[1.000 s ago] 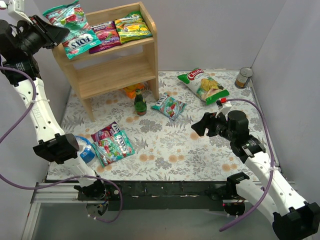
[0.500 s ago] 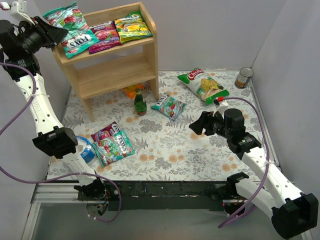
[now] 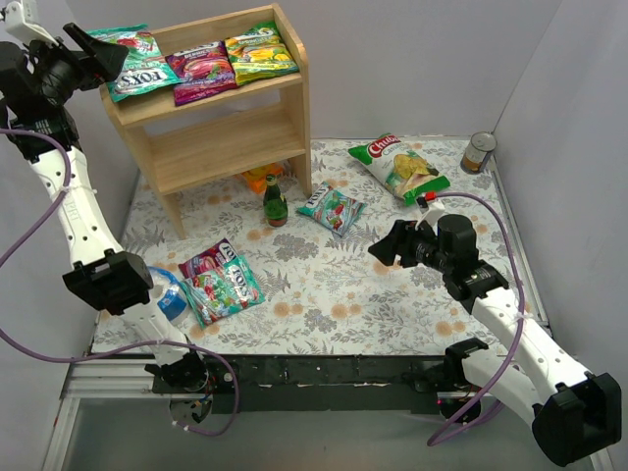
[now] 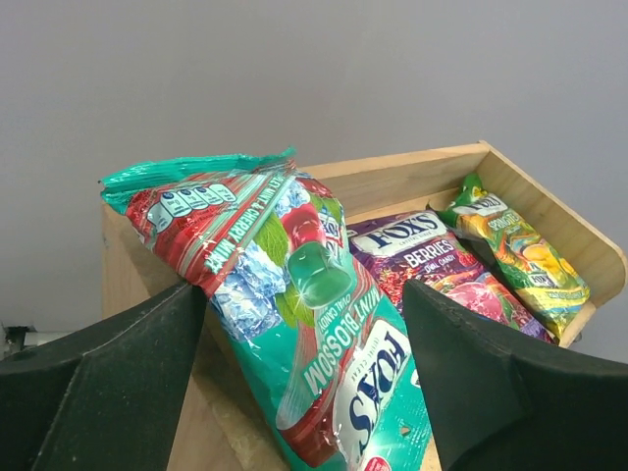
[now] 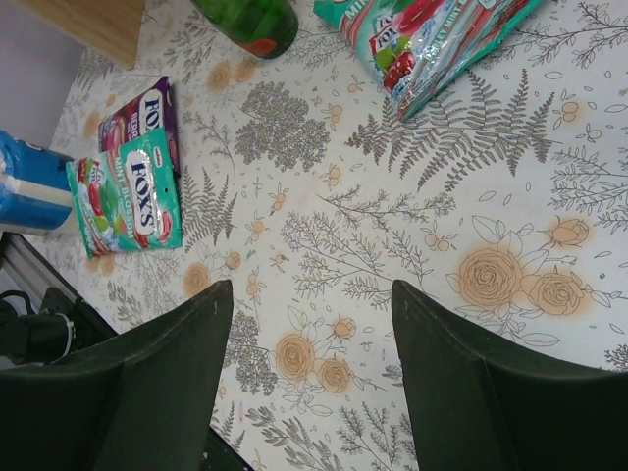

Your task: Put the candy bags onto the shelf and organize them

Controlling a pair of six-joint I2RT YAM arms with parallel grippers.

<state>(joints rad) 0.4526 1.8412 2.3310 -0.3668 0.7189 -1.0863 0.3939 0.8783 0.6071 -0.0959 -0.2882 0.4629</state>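
The wooden shelf (image 3: pixel 231 123) stands at the back left. On its top tier lie a yellow-green candy bag (image 3: pixel 257 51), a magenta one (image 3: pixel 201 71) and a teal one (image 3: pixel 132 61). My left gripper (image 3: pixel 93 54) is open at the shelf's left end, and in the left wrist view the left gripper (image 4: pixel 304 294) straddles the teal bag (image 4: pixel 324 334) without pinching them. On the table are a teal bag (image 3: pixel 331 208) and a magenta (image 3: pixel 208 257) and teal (image 3: pixel 228 287) pair. My right gripper (image 3: pixel 385 247) hovers open and empty over the table (image 5: pixel 309 289).
A white-and-green chip bag (image 3: pixel 397 167) and a tin can (image 3: pixel 479 152) sit at the back right. A green bottle (image 3: pixel 275 203) stands by the shelf's front right leg, with orange items (image 3: pixel 261 180) under the shelf. A blue roll (image 3: pixel 169 292) lies at the near left.
My left gripper has opened and let go of the teal bag, which now lies on the top tier. My right gripper drifted slightly left.
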